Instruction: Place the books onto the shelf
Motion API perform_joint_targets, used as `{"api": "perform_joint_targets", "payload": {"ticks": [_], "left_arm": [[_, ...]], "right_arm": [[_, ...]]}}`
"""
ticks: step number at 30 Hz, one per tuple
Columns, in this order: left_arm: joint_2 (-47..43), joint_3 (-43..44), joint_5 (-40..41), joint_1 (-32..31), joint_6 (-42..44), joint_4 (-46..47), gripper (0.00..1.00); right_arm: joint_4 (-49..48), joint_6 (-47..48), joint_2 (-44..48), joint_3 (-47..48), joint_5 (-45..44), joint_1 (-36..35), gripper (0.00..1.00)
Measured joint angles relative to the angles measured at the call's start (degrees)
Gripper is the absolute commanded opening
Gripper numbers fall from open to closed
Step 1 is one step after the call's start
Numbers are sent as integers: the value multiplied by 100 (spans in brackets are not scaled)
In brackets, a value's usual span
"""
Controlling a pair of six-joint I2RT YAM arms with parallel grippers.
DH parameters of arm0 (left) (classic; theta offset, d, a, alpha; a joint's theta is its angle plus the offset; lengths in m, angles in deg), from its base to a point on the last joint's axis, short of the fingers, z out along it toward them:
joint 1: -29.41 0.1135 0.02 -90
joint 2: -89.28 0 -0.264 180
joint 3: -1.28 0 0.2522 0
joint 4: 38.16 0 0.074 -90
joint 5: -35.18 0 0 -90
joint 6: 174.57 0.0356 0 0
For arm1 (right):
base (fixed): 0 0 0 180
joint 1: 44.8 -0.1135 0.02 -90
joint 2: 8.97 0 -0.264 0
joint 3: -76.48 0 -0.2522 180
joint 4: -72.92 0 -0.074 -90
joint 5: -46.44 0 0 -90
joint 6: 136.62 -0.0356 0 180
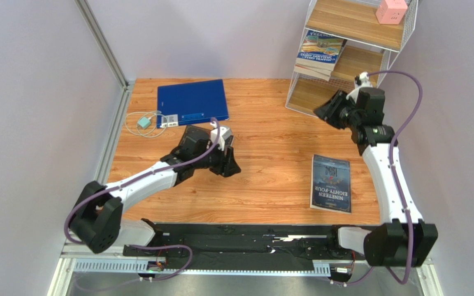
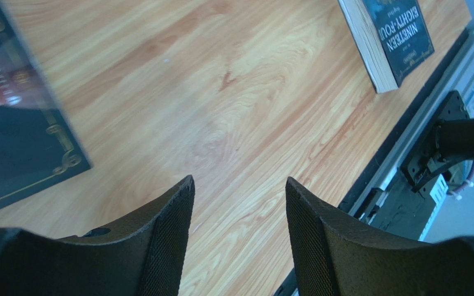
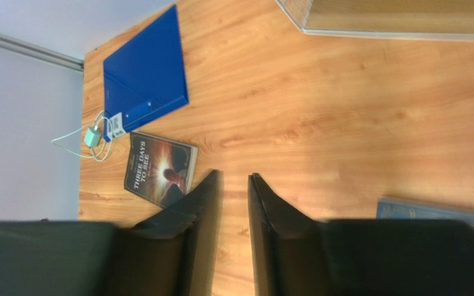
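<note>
Several books point(image 1: 320, 52) lie stacked on the middle board of the white wire shelf point(image 1: 369, 28). The navy "Nineteen Eighty-Four" point(image 1: 331, 183) point(image 2: 394, 37) lies flat on the table at the right. The dark "Three Days to See" point(image 3: 159, 168) point(image 2: 17, 135) lies near the binder, under my left arm in the top view. My left gripper point(image 1: 228, 164) point(image 2: 239, 185) hovers open over bare wood just right of that book. My right gripper point(image 1: 322, 112) point(image 3: 233, 176) hangs in front of the shelf's lowest board, its jaws a narrow gap apart with nothing between them.
A large blue binder point(image 1: 192, 102) point(image 3: 147, 68) lies at the back left, with a small teal plug and white cable point(image 1: 143, 122) beside it. A pink cube point(image 1: 389, 11) sits on the shelf's top board. A black rail point(image 1: 239, 237) runs along the near edge.
</note>
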Motion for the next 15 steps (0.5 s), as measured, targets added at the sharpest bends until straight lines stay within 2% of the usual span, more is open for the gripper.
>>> {"api": "perform_joint_targets", "payload": {"ticks": [1,5,10,15], "left_arm": [[188,101,35,-144,-9,26,62],[1010,664,111,-640,-66,70,62],[2103,1781,118,-1200,-68,55,53],[2914,2750,0,-1600,-68,-46,53]], "right_arm": [[55,127,275,-326,-103,4,62],[315,337,693,-1314,-369,127,74],[796,527,407,-2321,-752,621,75],[1027,546,-11,-2553,-1180,1364,73]]}}
